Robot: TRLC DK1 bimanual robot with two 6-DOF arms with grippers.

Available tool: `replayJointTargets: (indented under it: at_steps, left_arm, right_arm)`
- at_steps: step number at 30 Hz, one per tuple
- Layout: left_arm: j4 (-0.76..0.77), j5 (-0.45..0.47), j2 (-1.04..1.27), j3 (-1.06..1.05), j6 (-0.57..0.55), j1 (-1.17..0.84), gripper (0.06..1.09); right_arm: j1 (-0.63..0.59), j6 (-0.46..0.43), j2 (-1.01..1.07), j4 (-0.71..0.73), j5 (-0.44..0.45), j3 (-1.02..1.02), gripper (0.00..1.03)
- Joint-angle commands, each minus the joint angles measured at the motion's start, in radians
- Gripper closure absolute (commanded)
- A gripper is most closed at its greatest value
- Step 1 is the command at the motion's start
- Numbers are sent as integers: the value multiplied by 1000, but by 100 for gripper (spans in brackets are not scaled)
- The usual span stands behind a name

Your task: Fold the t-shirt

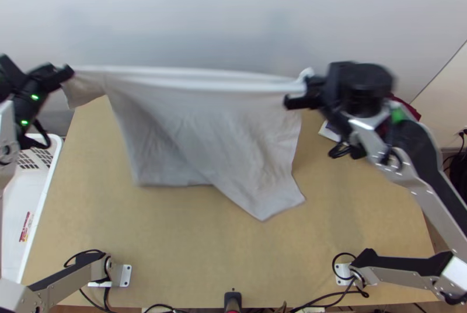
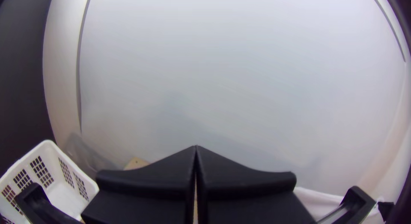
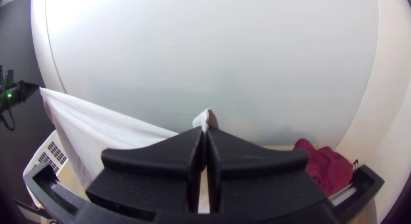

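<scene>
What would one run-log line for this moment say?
left gripper: shut on pale t-shirt; right gripper: shut on it too; t-shirt: upper edge stretched between both, rest draping down over wooden table; fold: unfinished

Operator: State the shirt's position.
Technician: The shirt (image 1: 210, 132) hangs between the left pincer (image 1: 65, 76) and the right pincer (image 1: 299, 92), its lower part over the surface (image 1: 175, 243). Contact below cannot be determined.
Operator: What is located left?
Technician: The basket (image 1: 42, 196), beside the surface's left edge.
Operator: And right?
Technician: A bunched cloth (image 3: 327, 164), toward the far right, beyond the right pincer.
Operator: Behind and in front?
Technician: Behind: the wall (image 1: 233, 9). In front: the left mount (image 1: 125, 275) and right mount (image 1: 342, 274), near the surface's near corners.
</scene>
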Motion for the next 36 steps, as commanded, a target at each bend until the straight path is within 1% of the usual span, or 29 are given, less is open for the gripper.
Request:
replayJointTargets:
  at_steps: [1, 5, 7, 9, 11, 15, 18, 23, 27, 33, 35, 36]
  left_arm:
    - [13, -84, -6, 208, 38, 8, 105]
    - [37, -136, -10, 304, 60, 2, 105]
    - [37, -137, -16, 350, 75, 2, 105]
    - [34, -136, -27, 381, 92, -2, 105]
    - [30, -136, -47, 378, 113, -16, 105]
    - [25, -136, -61, 381, 113, -18, 105]
    - [25, -142, -64, 383, 109, -21, 105]
    - [-18, -142, -67, 363, 66, -35, 105]
    - [-81, -142, -72, 289, 11, -93, 105]
    - [-65, -142, -81, 96, -34, -272, 103]
    - [-59, -142, -56, 54, -48, -351, 93]
    - [-48, -142, -38, 36, -55, -389, 90]
  right_arm:
    - [-30, -164, -100, 110, 156, 61, 100]
    - [-31, -278, -158, 222, 217, 41, 100]
    - [-34, -328, -190, 280, 237, 20, 100]
    - [-40, -368, -221, 329, 242, -5, 100]
    - [-45, -379, -246, 332, 243, -20, 100]
    - [-45, -410, -284, 353, 243, -42, 100]
    - [-31, -479, -295, 438, 254, -45, 100]
    - [33, -618, -289, 602, 269, -51, 100]
    - [52, -646, -276, 648, 277, -51, 100]
    - [50, -649, -276, 654, 291, -58, 100]
    - [44, -649, -287, 654, 297, -80, 100]
    - [38, -649, -296, 654, 297, -98, 100]
